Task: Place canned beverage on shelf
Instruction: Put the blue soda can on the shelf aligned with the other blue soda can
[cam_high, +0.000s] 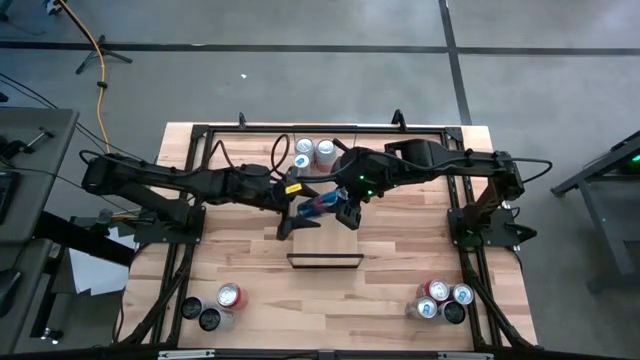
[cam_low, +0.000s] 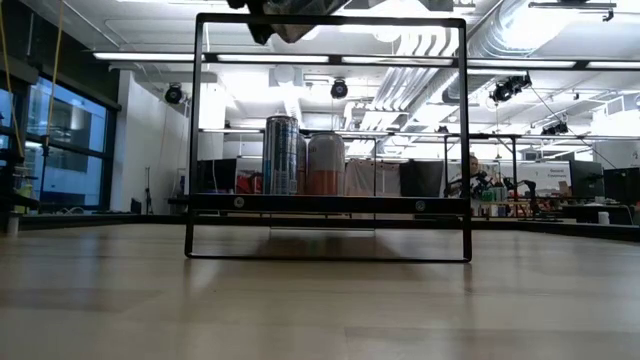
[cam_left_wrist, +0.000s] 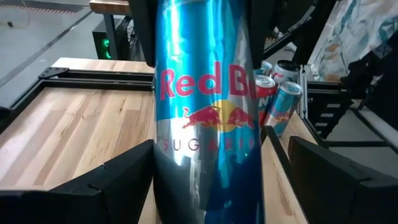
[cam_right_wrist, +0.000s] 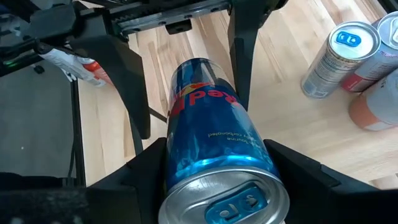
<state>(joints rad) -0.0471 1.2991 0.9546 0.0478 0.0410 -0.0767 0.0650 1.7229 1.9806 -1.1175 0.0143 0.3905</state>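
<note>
Grippers of both arms meet over the middle of the table, above the shelf (cam_high: 325, 243). The right gripper (cam_right_wrist: 217, 180) is clamped on a blue Red Bull can (cam_right_wrist: 214, 155), its fingers (cam_right_wrist: 140, 171) pressed against the can's two sides, the can's top end turned toward that arm's wrist. The left gripper (cam_left_wrist: 214, 180) sits at the same can, which fills the gap between its fingers (cam_left_wrist: 106, 186); these stand apart, and whether they touch the can's sides I cannot tell. In the high view the can (cam_high: 318, 205) lies roughly level in the air between the two grippers, above the shelf and clear of the tabletop (cam_high: 240, 255).

The shelf's black frame (cam_low: 327, 140) stands upright in the low view, and behind it cans (cam_low: 305, 155) stand side by side on the far part of the shelf. Seen from above, that far group of cans (cam_high: 313, 153) rests near the far edge. More cans stand at the near left corner (cam_high: 212, 305) and the near right corner (cam_high: 442, 300).
</note>
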